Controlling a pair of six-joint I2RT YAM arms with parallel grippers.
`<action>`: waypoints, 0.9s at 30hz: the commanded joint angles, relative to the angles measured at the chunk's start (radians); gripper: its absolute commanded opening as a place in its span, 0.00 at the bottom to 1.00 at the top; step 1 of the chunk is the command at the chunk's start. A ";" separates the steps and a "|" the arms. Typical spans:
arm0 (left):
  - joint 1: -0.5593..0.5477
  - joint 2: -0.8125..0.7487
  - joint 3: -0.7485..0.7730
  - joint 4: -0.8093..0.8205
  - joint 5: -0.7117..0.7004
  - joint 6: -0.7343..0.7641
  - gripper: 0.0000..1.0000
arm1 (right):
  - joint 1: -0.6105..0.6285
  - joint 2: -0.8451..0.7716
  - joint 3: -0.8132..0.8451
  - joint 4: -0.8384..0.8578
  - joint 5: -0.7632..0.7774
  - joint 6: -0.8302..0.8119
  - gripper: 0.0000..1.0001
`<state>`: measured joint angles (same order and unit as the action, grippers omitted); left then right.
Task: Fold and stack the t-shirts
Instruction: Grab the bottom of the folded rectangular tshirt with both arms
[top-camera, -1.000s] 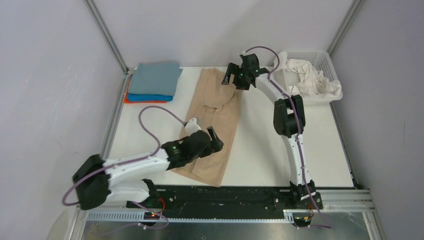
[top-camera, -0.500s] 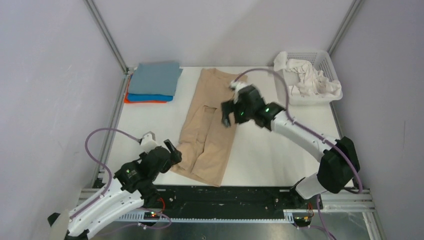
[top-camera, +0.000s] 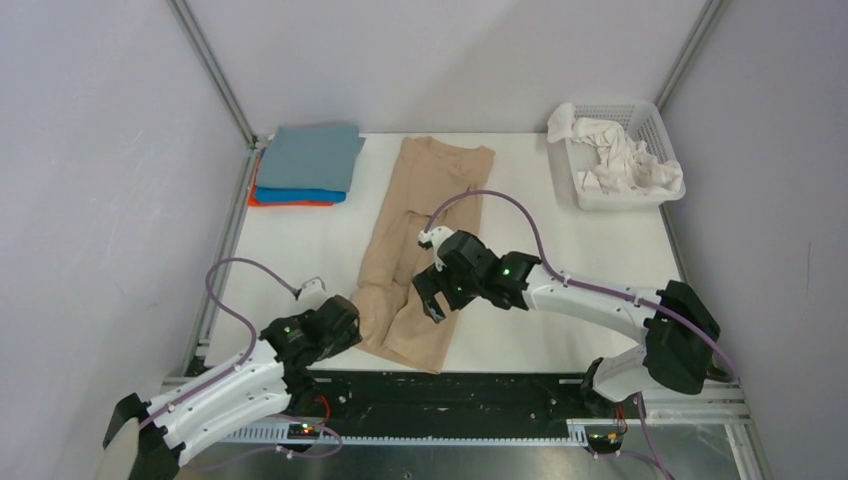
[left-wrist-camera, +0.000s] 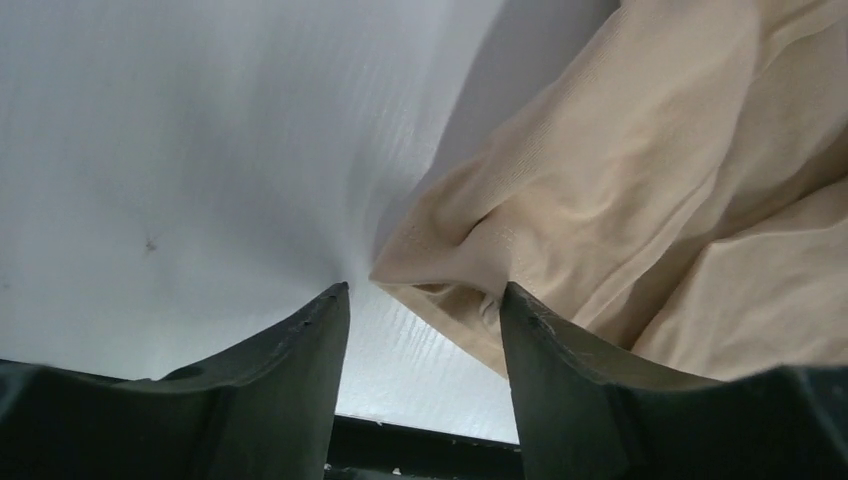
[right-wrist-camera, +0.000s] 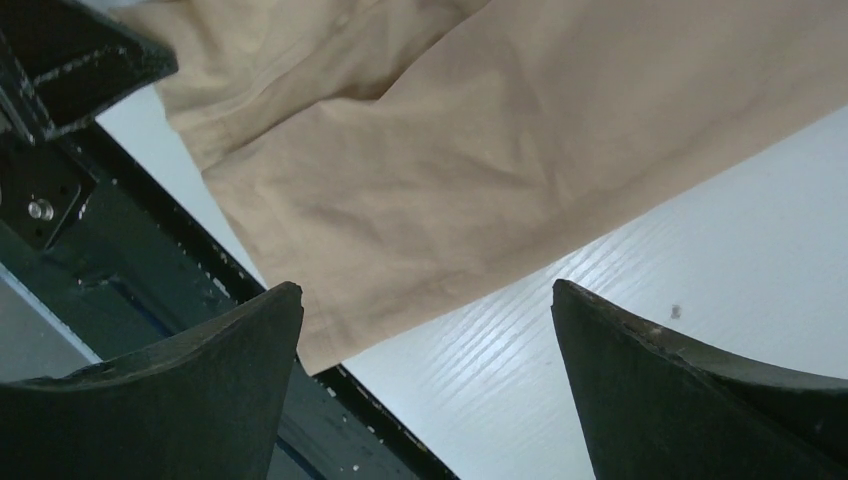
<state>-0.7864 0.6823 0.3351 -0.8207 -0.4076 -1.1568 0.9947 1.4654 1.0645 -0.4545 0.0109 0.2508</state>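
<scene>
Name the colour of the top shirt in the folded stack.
Top shirt: grey-blue, best in top external view.

orange t-shirt (top-camera: 258, 200) mostly covered, tan t-shirt (right-wrist-camera: 520, 130) cropped

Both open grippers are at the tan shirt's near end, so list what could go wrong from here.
The tan shirt bunches in layers at the corner by the left gripper; a pinch there may catch only the top layer.
The right gripper hangs open over the hem close to the black rail; coming down, a finger could strike the rail or miss the cloth.
</scene>
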 joint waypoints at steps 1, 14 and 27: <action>0.007 0.012 -0.036 0.033 0.038 -0.060 0.60 | 0.031 -0.071 -0.047 0.006 0.034 0.010 0.99; 0.007 -0.038 -0.144 0.197 0.102 -0.153 0.32 | 0.204 -0.111 -0.212 0.153 0.022 -0.123 0.94; 0.004 -0.003 -0.093 0.049 0.171 -0.236 0.00 | 0.383 0.080 -0.196 0.211 0.077 -0.286 0.69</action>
<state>-0.7837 0.6472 0.2344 -0.5842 -0.2939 -1.3842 1.3594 1.5143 0.8524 -0.2920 0.0647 0.0269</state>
